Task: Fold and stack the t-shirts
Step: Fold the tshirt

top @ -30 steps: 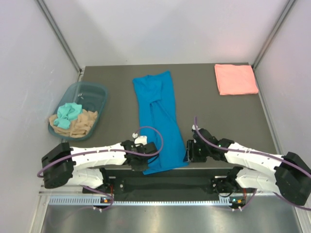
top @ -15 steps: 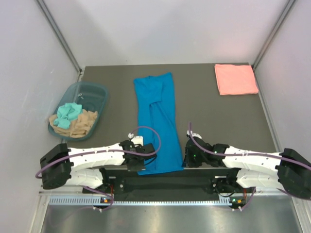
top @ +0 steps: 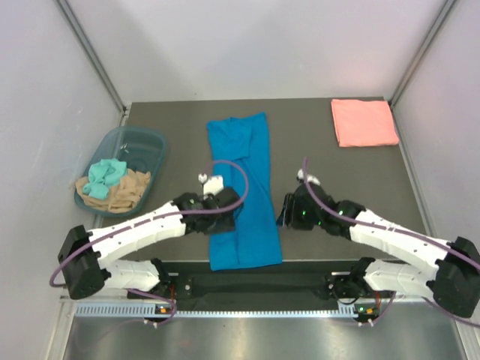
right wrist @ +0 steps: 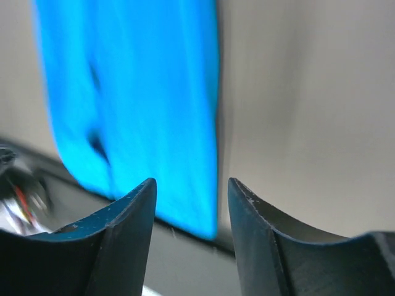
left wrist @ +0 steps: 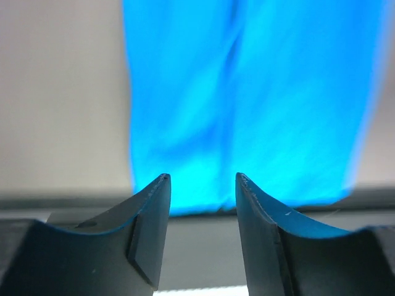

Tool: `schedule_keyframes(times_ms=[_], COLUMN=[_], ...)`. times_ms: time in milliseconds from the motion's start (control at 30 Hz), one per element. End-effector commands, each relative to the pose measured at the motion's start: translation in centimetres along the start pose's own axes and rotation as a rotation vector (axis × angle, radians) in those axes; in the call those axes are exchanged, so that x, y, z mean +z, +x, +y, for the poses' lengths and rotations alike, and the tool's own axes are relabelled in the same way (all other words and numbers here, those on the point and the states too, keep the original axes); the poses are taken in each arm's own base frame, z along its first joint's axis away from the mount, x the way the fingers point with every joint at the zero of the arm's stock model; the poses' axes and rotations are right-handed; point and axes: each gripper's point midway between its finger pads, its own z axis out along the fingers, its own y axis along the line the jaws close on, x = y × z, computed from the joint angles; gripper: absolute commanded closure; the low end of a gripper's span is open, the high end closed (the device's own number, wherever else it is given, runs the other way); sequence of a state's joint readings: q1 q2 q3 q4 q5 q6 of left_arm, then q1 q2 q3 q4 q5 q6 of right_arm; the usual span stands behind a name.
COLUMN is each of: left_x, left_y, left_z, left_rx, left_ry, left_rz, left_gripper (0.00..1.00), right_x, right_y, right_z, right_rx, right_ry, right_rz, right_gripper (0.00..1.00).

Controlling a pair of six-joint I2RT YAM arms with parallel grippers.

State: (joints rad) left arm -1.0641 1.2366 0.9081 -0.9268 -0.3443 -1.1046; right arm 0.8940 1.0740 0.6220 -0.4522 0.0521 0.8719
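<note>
Lying lengthwise mid-table point(top: 322, 161), the blue t-shirt point(top: 241, 195) is partly covered at its 9 o'clock edge by the left arm. The pink t-shirt point(top: 364, 122) sits folded at 1 o'clock. The left gripper point(left wrist: 202, 180) and right gripper point(right wrist: 191, 182) are both spread and empty, in blurred wrist views.

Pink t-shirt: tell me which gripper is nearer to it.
Right. The right gripper sits right of the blue t-shirt, with the pink t-shirt farther back and to its right; the left gripper is over the blue t-shirt's left edge, farther off.
</note>
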Motion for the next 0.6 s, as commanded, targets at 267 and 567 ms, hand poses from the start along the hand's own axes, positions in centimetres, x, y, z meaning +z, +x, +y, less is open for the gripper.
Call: schedule_keyframes(times_ms=[267, 567], left_x=[2.4, 10.8], left_y=[-23.2, -34.9], left_z=[-1.1, 1.0], left_rx=[-0.139, -0.261], left_ry=[0.213, 0.282], left_rz=[-0.36, -0.292], left_gripper=[0.49, 0.53], right_x=[-1.5, 9.3], right_y=[-23.7, -33.5], right_z=[4.6, 4.0], right_rx=[-0.185, -0.221], right_ry=[-0.258, -0.239], right_rz=[-0.435, -0.287], right_gripper=[0.54, 0.59])
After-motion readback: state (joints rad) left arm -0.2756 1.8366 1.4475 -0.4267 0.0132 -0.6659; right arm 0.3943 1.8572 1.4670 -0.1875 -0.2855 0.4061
